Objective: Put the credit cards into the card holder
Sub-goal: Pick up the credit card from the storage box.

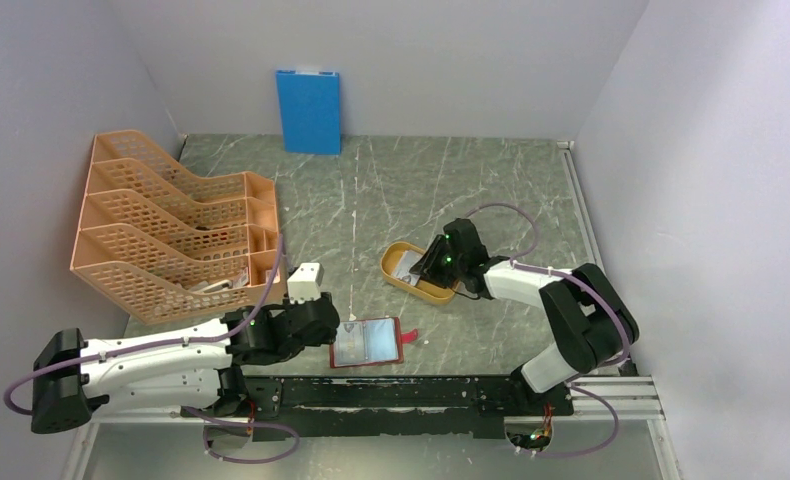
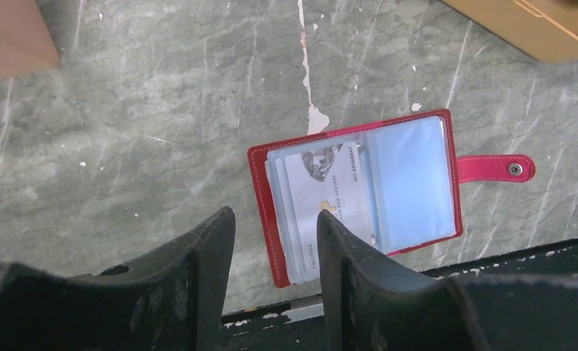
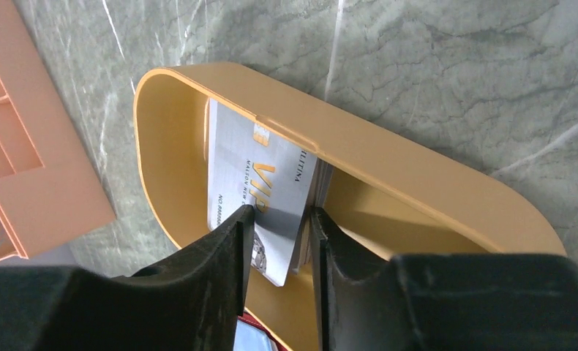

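From above, we see the open dark-red leather card holder (image 1: 367, 342) at the near edge of the green marbled table (image 1: 451, 190). The left gripper (image 1: 323, 325) is just beside it, and the right gripper (image 1: 437, 262) dips into a yellow-orange oval plastic tray (image 1: 391, 265).

At the left wrist, its clear pockets hold a pale credit card (image 2: 323, 190). The jaws stand apart and empty.

At the right wrist, the tray holds silver credit cards (image 3: 257, 168). The fingers (image 3: 227, 241) flank one tilted card, but we cannot tell whether they clamp it.

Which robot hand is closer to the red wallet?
Left. The left gripper sits at the card holder's left edge, one finger over it. The right gripper is away at the yellow tray, straddling a credit card.
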`<move>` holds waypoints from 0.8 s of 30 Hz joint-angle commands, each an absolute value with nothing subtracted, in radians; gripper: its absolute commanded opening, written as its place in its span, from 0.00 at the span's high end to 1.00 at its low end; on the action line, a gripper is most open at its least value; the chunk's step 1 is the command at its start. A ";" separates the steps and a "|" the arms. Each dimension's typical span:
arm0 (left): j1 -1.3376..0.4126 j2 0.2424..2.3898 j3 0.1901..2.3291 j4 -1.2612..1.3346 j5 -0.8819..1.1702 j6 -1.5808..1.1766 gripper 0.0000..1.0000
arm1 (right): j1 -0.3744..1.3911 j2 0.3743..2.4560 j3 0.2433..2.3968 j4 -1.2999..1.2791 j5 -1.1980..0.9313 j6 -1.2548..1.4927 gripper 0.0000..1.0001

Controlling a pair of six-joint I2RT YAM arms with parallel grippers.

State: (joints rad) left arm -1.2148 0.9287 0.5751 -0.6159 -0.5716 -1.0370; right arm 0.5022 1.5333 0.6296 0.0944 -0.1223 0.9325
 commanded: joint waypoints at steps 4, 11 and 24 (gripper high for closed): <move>-1.218 0.935 0.571 -0.585 -0.562 -1.050 0.50 | 0.475 1.516 0.568 0.111 -0.128 0.924 0.68; -1.218 0.946 0.568 -0.578 -0.557 -1.052 0.51 | 0.460 1.491 0.533 0.127 -0.142 0.928 0.71; -1.218 0.937 0.556 -0.572 -0.551 -1.060 0.51 | 0.454 1.454 0.534 0.110 -0.150 0.926 0.63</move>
State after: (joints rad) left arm -1.2144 0.9463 0.5667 -0.5987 -0.5591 -1.0481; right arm 0.4656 1.4647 0.5438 0.1402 -0.1577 0.9382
